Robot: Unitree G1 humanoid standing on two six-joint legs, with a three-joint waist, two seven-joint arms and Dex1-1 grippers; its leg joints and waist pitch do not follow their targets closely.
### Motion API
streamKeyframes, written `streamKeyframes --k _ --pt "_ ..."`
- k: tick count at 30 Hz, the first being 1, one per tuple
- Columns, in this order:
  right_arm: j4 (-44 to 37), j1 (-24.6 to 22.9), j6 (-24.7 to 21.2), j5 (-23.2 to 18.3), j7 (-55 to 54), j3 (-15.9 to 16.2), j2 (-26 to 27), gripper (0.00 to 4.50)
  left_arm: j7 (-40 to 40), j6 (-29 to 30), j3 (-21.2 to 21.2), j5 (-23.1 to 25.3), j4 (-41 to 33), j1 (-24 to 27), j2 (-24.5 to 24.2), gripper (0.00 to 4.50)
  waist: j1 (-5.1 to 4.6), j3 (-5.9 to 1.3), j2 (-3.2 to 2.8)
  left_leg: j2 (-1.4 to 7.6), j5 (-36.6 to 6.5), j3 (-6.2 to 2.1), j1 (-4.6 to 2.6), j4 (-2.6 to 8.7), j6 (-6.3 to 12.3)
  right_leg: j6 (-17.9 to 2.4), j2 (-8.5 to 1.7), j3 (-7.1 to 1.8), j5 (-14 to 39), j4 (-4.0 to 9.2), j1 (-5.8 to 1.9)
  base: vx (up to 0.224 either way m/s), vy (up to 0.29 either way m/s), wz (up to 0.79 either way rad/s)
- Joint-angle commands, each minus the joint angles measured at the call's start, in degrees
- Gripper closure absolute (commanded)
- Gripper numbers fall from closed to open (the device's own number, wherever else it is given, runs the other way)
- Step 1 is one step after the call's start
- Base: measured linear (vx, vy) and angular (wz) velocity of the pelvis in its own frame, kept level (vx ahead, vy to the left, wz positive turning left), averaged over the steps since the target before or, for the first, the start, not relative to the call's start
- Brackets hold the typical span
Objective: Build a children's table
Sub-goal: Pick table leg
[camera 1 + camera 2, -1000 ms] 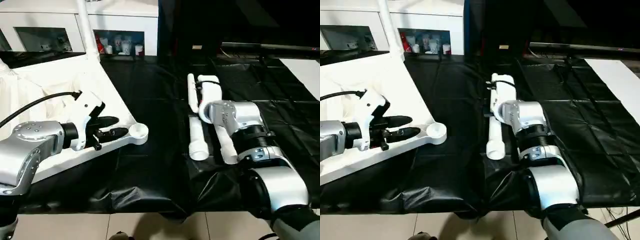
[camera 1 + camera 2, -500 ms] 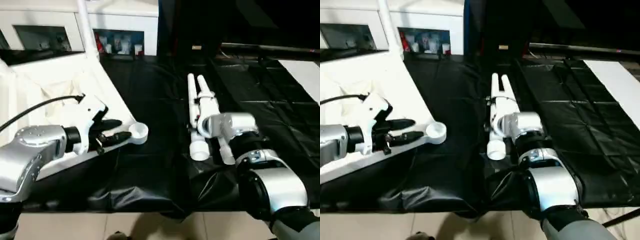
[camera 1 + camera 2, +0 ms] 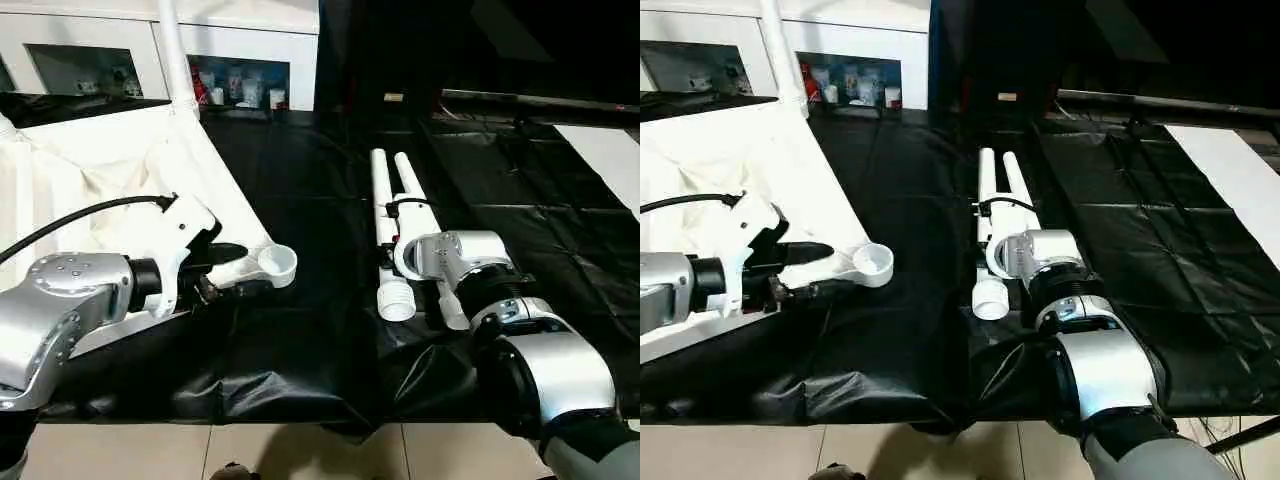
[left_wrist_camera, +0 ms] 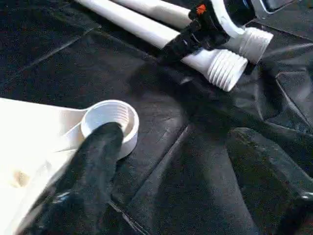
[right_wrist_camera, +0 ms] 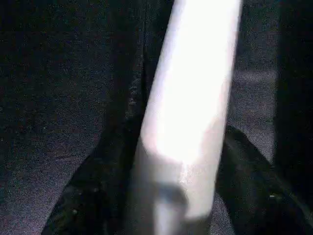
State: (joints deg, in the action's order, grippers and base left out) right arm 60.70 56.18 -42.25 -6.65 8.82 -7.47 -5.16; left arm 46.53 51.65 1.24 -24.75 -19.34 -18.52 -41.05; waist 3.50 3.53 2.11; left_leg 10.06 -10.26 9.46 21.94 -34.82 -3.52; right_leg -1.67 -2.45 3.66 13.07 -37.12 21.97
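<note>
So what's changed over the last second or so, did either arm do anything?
The right hand drew back along the two loose legs toward the robot and now sits over one, near their ribbed ends. The left hand spread its fingers wider at the tabletop's corner socket. The legs, the tabletop and the black sheet stayed where they were.

The tabletop (image 3: 120,170) is plain white, as are its round corner socket (image 3: 276,263) and the two loose legs (image 3: 385,225), whose thick ends are ridged. The surface (image 3: 300,180) wears a glossy, creased black sheet. Both forearms are silver, and each hand's fingers (image 4: 95,161) are black.
</note>
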Motion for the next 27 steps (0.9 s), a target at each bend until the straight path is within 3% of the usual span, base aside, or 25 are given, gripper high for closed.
streamKeyframes --k 1,5,6,7,8,9,10,11,12,13,17,20,22,23,27 --pt "1.9 -1.3 -0.5 -0.4 0.1 -0.1 0.2 2.21 -1.8 -1.9 0.1 1.4 0.8 -0.8 1.0 0.27 0.08 -3.85 -1.32 3.06 -8.0 -0.76 -1.23 4.17 -4.80 -10.7 -5.58 -3.54 1.5 3.73 -2.53 0.000 0.000 0.00" --pt "2.0 -1.4 -0.3 -0.4 0.1 0.0 0.2 2.39 -2.6 -2.3 -0.2 1.6 1.2 -0.9 1.7 0.04 0.08 -3.87 -1.32 3.07 -8.2 -0.75 -1.25 4.18 -4.73 -10.8 -5.54 -3.51 1.5 3.70 -2.51 0.000 0.000 0.00" --pt "2.3 -1.5 0.0 -0.5 0.2 -0.2 0.2 2.56 -4.5 -3.0 -1.1 2.1 2.2 -1.5 3.1 0.00 0.04 -3.88 -1.73 3.05 -8.3 -0.70 -1.34 4.11 -4.89 -10.9 -5.41 -3.50 0.8 3.77 -2.39 0.000 0.000 0.00" --pt "2.3 -1.5 0.0 -0.5 0.2 -0.2 0.2 2.58 -4.5 -3.0 -1.1 2.1 2.2 -1.5 3.1 0.00 0.11 -3.88 -1.64 3.06 -8.5 -0.74 -1.37 4.11 -4.92 -11.0 -5.43 -3.50 0.8 3.76 -2.40 0.000 0.000 0.00" --pt "2.5 -1.5 0.3 -0.6 0.2 -0.5 0.2 2.58 -6.9 -3.2 -2.4 2.3 3.1 -2.2 4.8 0.00 0.17 -3.94 -2.08 3.04 -8.8 -0.85 -1.26 4.15 -5.12 -11.1 -5.52 -3.47 0.8 3.57 -2.56 0.000 0.000 0.00" --pt "2.6 -1.6 0.4 -0.8 0.2 -0.7 0.2 2.60 -7.9 -3.5 -2.9 2.5 3.5 -2.5 5.6 0.00 0.08 -3.94 -1.92 3.10 -9.1 -0.80 -1.37 4.16 -5.19 -11.1 -5.45 -3.47 0.8 3.76 -2.48 0.000 0.000 0.00" --pt "2.6 -1.7 0.6 -1.0 0.2 -1.1 0.3 2.62 -9.7 -4.2 -3.8 2.9 4.2 -3.1 6.8 0.00 0.04 -3.88 -2.14 3.07 -10.0 -0.86 -1.38 4.21 -5.40 -11.1 -5.32 -3.43 1.1 3.83 -2.44 0.000 0.000 0.00" --pt "2.8 -1.9 1.5 -1.7 0.2 -2.2 0.4 2.64 -15.3 -5.3 -6.3 3.9 6.5 -4.9 10.1 0.00 0.26 -3.94 -2.42 3.10 -10.5 -0.91 -1.53 4.13 -5.59 -11.2 -5.48 -3.46 1.1 3.82 -2.41 0.000 0.000 0.00" --pt "2.9 -1.9 1.7 -1.9 0.2 -2.5 0.4 2.65 -17.2 -5.5 -6.9 4.5 7.1 -5.4 11.0 0.00 0.22 -3.87 -2.06 3.14 -11.3 -0.92 -1.44 4.20 -5.54 -11.3 -5.50 -3.52 1.5 4.03 -2.59 0.000 0.000 0.00" --pt "2.9 -2.1 2.0 -2.2 0.3 -2.8 0.5 2.65 -18.4 -5.6 -7.1 4.9 7.8 -5.7 11.7 0.00 0.34 -3.98 -2.29 3.14 -11.4 -1.13 -1.32 4.25 -5.53 -11.0 -5.63 -3.44 1.8 3.85 -2.80 0.000 0.000 0.00" --pt "2.0 -2.7 2.7 -3.0 2.1 -3.0 0.8 2.66 -19.9 -4.8 -7.4 4.8 10.9 -7.3 13.0 0.00 0.18 -4.11 -2.24 3.07 -10.3 -1.10 -1.26 4.12 -4.55 -11.3 -5.59 -3.37 1.1 3.93 -2.74 0.000 0.000 0.00" --pt "-6.3 -5.6 9.9 -6.8 8.5 -4.7 1.8 2.66 -22.1 1.5 -10.4 -0.2 16.0 -12.7 18.9 0.00 0.52 -4.33 -2.15 3.14 -9.3 -0.81 -1.49 3.82 -3.79 -11.9 -5.68 -3.41 -1.3 3.93 -2.70 0.000 0.000 0.00" --pt "-10.7 -7.1 10.3 -8.5 12.8 -5.2 1.5 2.66 -22.3 2.0 -12.5 -4.2 17.4 -15.0 23.4 0.00 0.89 -4.46 -1.86 3.22 -7.6 -0.87 -1.28 3.86 -2.75 -13.1 -5.82 -3.29 -3.2 3.77 -3.07 0.000 0.000 0.00" --pt "-13.8 -7.9 9.3 -10.4 16.2 -5.5 1.2 2.66 -21.9 2.2 -12.6 -5.6 17.8 -16.0 24.9 0.00 1.25 -4.52 -1.42 3.25 -6.2 -0.73 -1.22 3.73 -1.58 -13.6 -5.91 -3.34 -4.9 3.74 -3.25 0.000 0.000 0.00" --pt "-27.9 -12.1 2.5 -20.0 30.9 -5.2 0.4 2.68 -19.8 5.2 -14.6 -13.6 19.8 -21.0 29.8 0.00 2.16 -4.53 -1.14 3.30 -3.8 -0.66 -1.19 3.51 1.52 -13.3 -6.05 -3.37 -6.8 3.71 -3.46 0.000 0.000 0.00"
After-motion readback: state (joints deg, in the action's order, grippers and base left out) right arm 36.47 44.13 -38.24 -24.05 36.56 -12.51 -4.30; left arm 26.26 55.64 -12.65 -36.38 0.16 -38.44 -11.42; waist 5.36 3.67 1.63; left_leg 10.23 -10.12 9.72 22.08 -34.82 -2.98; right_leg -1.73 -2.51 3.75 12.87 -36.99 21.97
